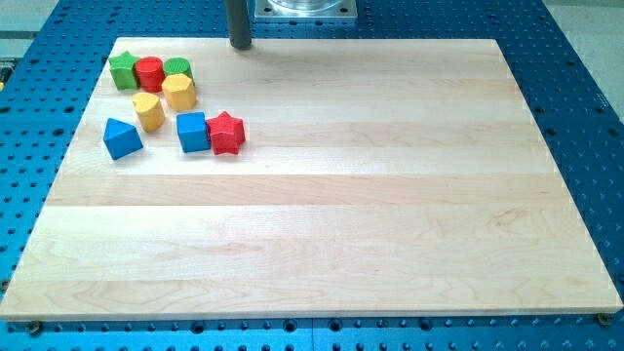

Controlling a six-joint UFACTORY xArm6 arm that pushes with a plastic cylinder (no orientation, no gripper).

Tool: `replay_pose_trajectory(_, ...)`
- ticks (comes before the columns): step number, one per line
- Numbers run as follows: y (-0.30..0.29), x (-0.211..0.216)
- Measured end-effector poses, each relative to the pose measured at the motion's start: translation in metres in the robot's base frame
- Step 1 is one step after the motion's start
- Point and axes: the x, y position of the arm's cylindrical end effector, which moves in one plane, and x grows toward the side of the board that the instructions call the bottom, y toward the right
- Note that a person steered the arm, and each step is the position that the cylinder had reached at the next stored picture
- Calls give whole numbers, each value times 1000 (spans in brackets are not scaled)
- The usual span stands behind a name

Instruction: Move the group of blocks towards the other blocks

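Observation:
All the blocks lie in the board's upper left corner. A green star-like block (123,70), a red cylinder (149,73) and a green cylinder (177,68) stand in a row. Below them are a yellow hexagon (179,92) and a yellow heart-like block (148,111). Lower still are a blue triangle (122,137), a blue cube (192,132) and a red star (226,134), the cube and star touching. My tip (240,45) is at the board's top edge, to the upper right of the blocks and apart from them.
The wooden board (341,195) lies on a blue perforated table (585,97). The arm's metal base (304,8) is at the view's top centre.

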Motion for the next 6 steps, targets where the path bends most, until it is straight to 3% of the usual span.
replay_pose_trajectory(3, -15, 7)
replay_pose_trajectory(5, -165, 16)
replay_pose_trajectory(6, -198, 49)
